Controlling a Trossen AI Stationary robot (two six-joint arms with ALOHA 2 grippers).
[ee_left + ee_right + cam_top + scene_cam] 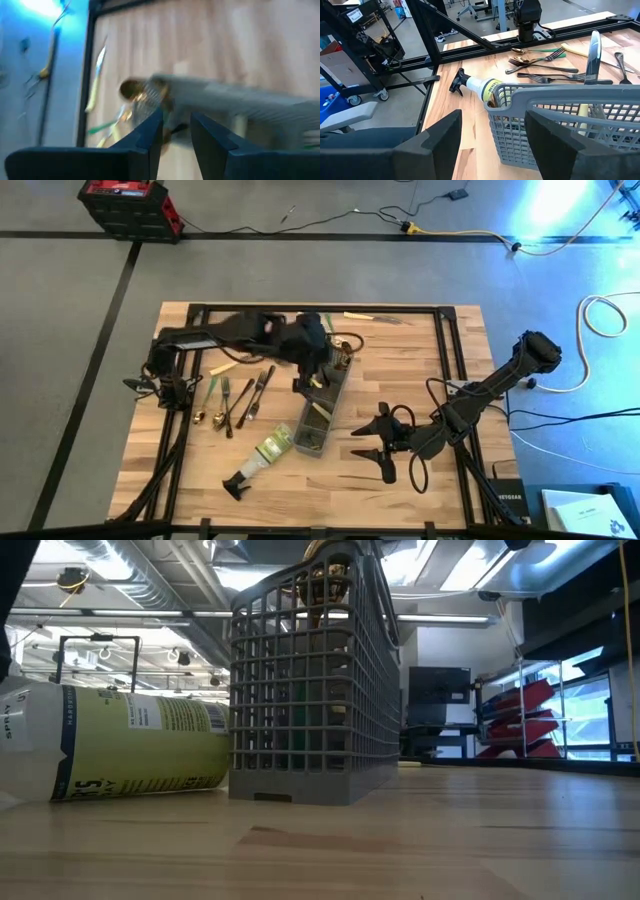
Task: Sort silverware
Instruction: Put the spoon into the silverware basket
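The grey mesh caddy (314, 418) stands mid-table, with gold silverware (341, 363) sticking up from its far end (325, 580). Loose forks and spoons (238, 398) lie flat on the wood to its left (545, 62). My left gripper (322, 370) hovers over the caddy's far end, fingers (150, 135) a narrow gap apart with nothing plainly between them. My right gripper (492, 140) stands open just right of the caddy's near end (520, 125), apart from it.
A white spray bottle (262, 455) with a black nozzle lies on its side at the caddy's near left (120, 755). A cream-handled piece (360, 317) lies at the far edge. Black frame rails (455, 380) border the table.
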